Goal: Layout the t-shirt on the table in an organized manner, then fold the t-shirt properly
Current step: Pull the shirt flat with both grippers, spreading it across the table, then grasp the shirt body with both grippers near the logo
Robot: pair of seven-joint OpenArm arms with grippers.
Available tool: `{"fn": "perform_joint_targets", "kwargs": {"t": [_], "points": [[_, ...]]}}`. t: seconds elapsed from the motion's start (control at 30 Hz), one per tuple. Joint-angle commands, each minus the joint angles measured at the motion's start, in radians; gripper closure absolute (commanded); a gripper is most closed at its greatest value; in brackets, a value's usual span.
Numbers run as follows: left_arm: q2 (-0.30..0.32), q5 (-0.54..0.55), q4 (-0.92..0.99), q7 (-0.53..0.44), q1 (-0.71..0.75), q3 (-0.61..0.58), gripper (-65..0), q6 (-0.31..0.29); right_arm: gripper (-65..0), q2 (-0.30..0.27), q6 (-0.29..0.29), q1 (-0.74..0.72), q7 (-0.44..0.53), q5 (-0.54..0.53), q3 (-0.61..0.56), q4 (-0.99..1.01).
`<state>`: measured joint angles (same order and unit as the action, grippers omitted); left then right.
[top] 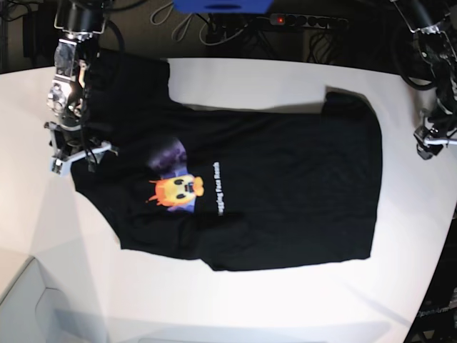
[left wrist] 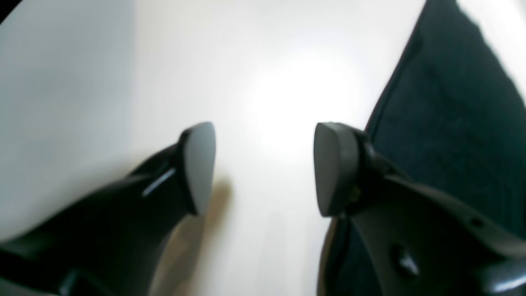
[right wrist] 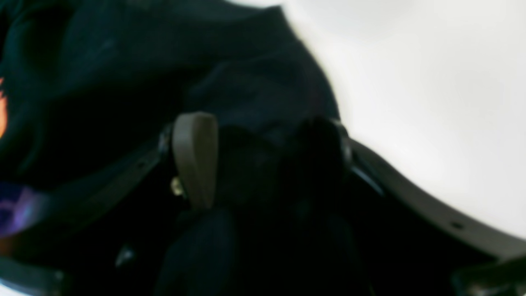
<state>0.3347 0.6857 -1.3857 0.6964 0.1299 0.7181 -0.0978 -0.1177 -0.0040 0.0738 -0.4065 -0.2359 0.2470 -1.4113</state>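
Observation:
The black t-shirt (top: 285, 186) lies spread on the white table (top: 285, 78), print side up, with the orange figure facing the base view's left. My right gripper (top: 75, 153) stands at the shirt's left end, over a sleeve. In the right wrist view its jaws (right wrist: 259, 160) are open, with dark t-shirt (right wrist: 246, 61) cloth under and between them. My left gripper (top: 428, 146) hovers off the shirt's right end. In the left wrist view it (left wrist: 267, 164) is open and empty over bare table (left wrist: 267, 82), with the t-shirt (left wrist: 452, 102) edge just to the right.
A power strip (top: 307, 21), cables and a blue object (top: 225, 6) sit beyond the table's far edge. The table's curved edge (top: 428, 286) runs down the right side. White table (right wrist: 431, 82) shows beside the sleeve in the right wrist view.

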Motion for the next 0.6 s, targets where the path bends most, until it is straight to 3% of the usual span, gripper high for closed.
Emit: {"fn": "perform_joint_targets", "kwargs": {"t": [0.0,0.27,0.37,0.57], "points": [[0.022,0.01,-0.034,-0.019,-0.009,0.007,-36.7,-0.006,-36.9,0.002,-0.008,-0.004,0.024,-0.007,-0.001,-0.061],[-0.062,0.012,-0.235,-0.019,0.0,-0.068,-36.7,-0.006,-36.9,0.054,-0.003,0.057,0.022,-0.007,-0.021,-0.262],[-0.107,0.001,-0.3,-0.019,-0.005,-0.16,-36.7,-0.006,-36.9,0.043,-0.003,0.06,0.022,-0.007,-0.104,-0.274],[-0.141,-0.031,-0.274,-0.021,-0.051,-0.386,-36.7,0.002,-36.9,-0.041,-0.003,0.025,0.016,-0.006,-0.303,-0.26]]}}
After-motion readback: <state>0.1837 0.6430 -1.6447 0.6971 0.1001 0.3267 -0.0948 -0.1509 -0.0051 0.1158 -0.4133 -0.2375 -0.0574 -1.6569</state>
